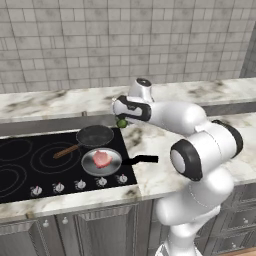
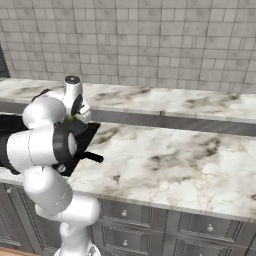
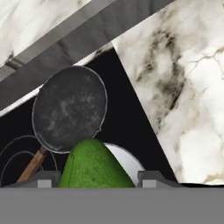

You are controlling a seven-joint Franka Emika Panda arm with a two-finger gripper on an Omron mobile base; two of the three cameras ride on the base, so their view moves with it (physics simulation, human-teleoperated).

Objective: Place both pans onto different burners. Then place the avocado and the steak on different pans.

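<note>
I am a white robot arm reaching over a marble kitchen counter (image 1: pixel 150 175) toward a black glass cooktop (image 1: pixel 30 165) set into it. My gripper (image 3: pixel 97 177) is closed on the avocado (image 3: pixel 94 166): in the hand view the green fruit sits between my two dark fingertips (image 3: pixel 43 178), filling the gap between them. In the left base view the avocado shows as a small green shape under my wrist, held in the air above the back right corner of the cooktop, just right of the dark pan (image 1: pixel 95 135).

The dark pan sits on the cooktop near its back right corner, with nothing inside it. Its brown wooden handle (image 1: pixel 66 151) points forward and to the left, crossing one of the thin ring outlines that mark a burner (image 1: pixel 52 160). In the hand view this pan lies just beyond the avocado.

The silver pan (image 1: pixel 101 161) sits just in front of the dark pan, near the front right of the cooktop, and the two nearly touch. The pinkish-red steak (image 1: pixel 102 158) lies flat inside it. Its black handle (image 1: pixel 142 160) sticks out to the right, past the cooktop edge and over the marble.

A row of small silver knobs (image 1: pixel 80 185) runs along the front edge of the cooktop. A grey tiled wall (image 1: pixel 100 40) stands behind the counter, and grey cabinet drawers (image 2: pixel 200 230) sit below it.
</note>
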